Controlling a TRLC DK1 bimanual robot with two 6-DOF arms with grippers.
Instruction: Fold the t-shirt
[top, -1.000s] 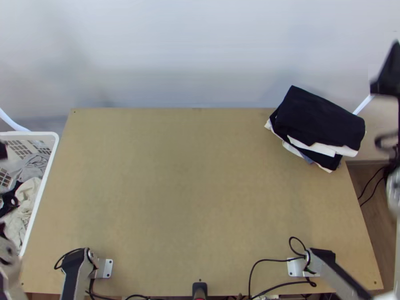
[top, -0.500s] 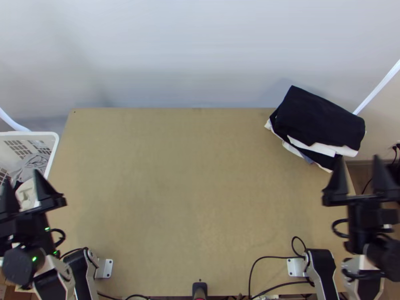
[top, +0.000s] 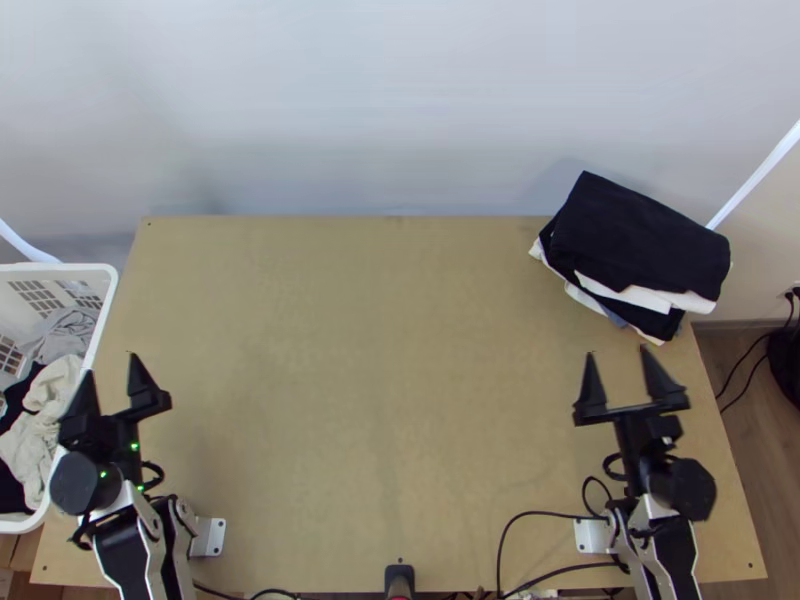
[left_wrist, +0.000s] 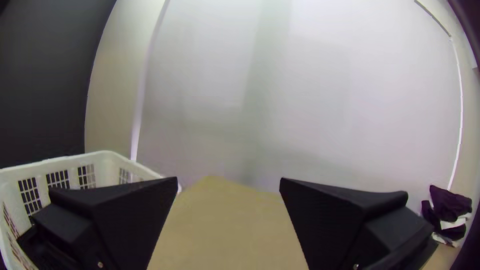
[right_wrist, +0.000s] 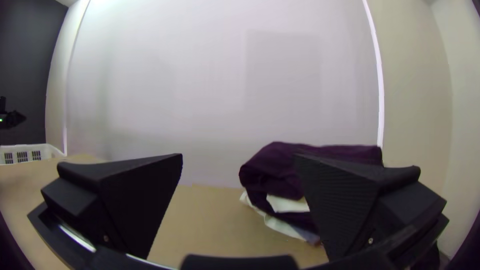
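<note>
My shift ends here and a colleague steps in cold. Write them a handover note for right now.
Left gripper: open, nothing held, by the laundry basket.
Right gripper: open, nothing held, on the near side of the stack.
Done: folded cloths are piled at the table's far right corner, a dark one on top; whether it's the t-shirt, I can't tell.
Left: bunched cloths in the basket, probably next to fold.

- Bright, diffuse light on the smooth white wall (top: 400, 100) and flat light-brown wooden table (top: 380, 380)
- Soft grey shadows on the wall
- Wrist views: straight edges bowed, corners dark
</note>
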